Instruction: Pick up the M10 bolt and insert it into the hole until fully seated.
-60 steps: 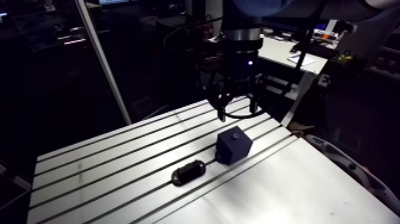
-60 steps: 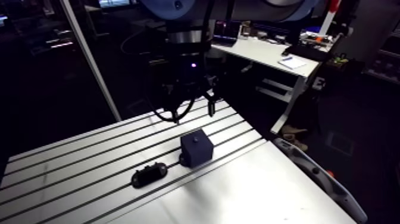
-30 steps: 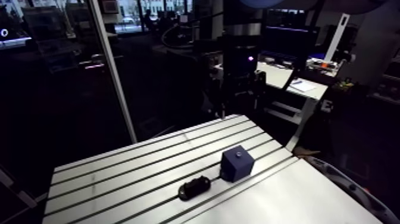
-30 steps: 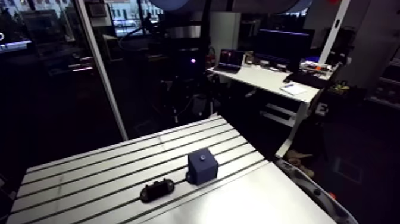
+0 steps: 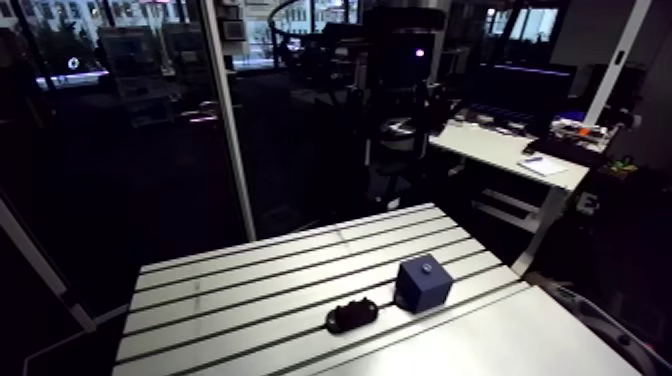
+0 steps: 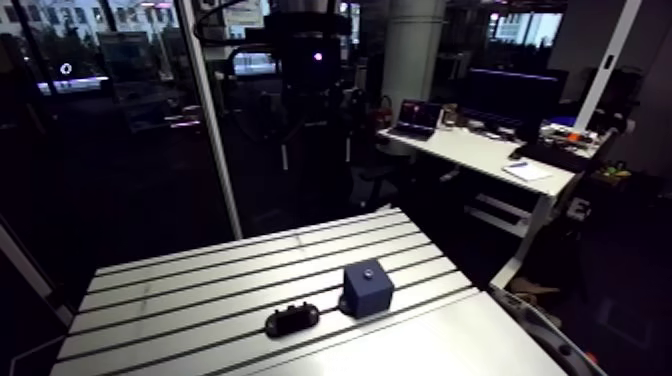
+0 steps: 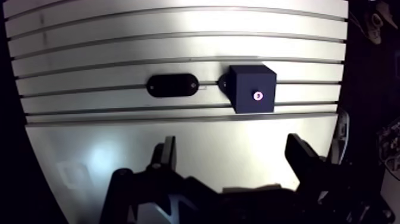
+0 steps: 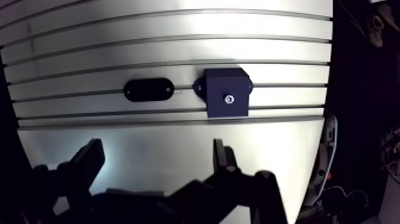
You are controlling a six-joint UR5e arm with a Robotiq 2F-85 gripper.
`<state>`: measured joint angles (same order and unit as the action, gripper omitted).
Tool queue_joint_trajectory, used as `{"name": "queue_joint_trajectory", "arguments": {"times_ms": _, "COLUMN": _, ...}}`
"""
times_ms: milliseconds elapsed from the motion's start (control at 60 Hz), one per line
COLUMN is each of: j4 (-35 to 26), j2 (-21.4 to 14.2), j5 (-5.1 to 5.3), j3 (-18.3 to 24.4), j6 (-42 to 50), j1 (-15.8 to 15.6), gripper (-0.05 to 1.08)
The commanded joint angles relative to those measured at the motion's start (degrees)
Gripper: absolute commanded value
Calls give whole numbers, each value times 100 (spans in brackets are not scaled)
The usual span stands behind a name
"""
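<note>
A dark blue cube (image 7: pixel 253 89) stands on the slotted table (image 7: pixel 119 53). A small shiny round bolt head (image 7: pixel 258 95) sits in the hole on its top face. The cube also shows in the arm view (image 5: pixel 422 283), near the table's right side. My gripper (image 7: pixel 232 146) hangs high above the table, well clear of the cube. It is open, with only bare table between its fingers (image 7: pixel 168 152). In the arm view the wrist is a dark shape far above the table.
A black oval block (image 7: pixel 172 85) lies in the same slot line beside the cube, apart from it; it appears in the arm view too (image 5: pixel 351 316). A smooth unslotted plate (image 5: pixel 520 340) forms the table's near part. The table's edges drop into darkness.
The gripper has risen from just above and behind the cube to high over the table. The arm camera moved too, so the whole picture shifted. Cube and black block have stayed put.
</note>
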<state>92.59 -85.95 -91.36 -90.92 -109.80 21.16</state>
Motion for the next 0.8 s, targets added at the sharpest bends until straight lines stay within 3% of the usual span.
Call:
{"name": "queue_joint_trajectory", "arguments": {"times_ms": 17, "j4": -183, "j2": 100, "j5": 116, "j3": 610, "j6": 367, "j1": -537, "gripper": 1}}
{"name": "queue_joint_trajectory", "arguments": {"times_ms": 350, "j4": -717, "j2": 301, "j5": 88, "j3": 1287, "j6": 657, "j1": -732, "gripper": 1}}
{"name": "queue_joint_trajectory", "arguments": {"times_ms": 800, "j4": -703, "j2": 452, "j5": 34, "j3": 1274, "j6": 648, "j1": -779, "gripper": 1}}
